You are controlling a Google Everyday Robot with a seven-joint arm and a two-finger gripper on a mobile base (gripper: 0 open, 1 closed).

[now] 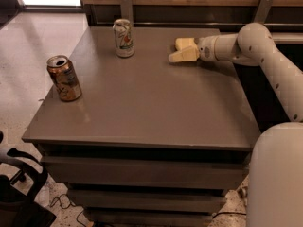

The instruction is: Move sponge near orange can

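Note:
The orange can (64, 78) stands upright near the table's left edge, coppery brown with an open silver top. My gripper (182, 50) reaches in from the right, low over the far right part of the table (151, 108). The pale yellow shape at the gripper's tip is its own open fingers, on or just above the tabletop. I cannot make out the sponge. The gripper is far from the orange can, most of the table's width away.
A white-and-green drink can (123, 38) stands upright at the far middle of the table, left of the gripper. A wooden wall with metal brackets (126, 6) runs behind the table. My white arm (265, 60) spans the right side. A dark chair base (19, 193) is at the lower left floor.

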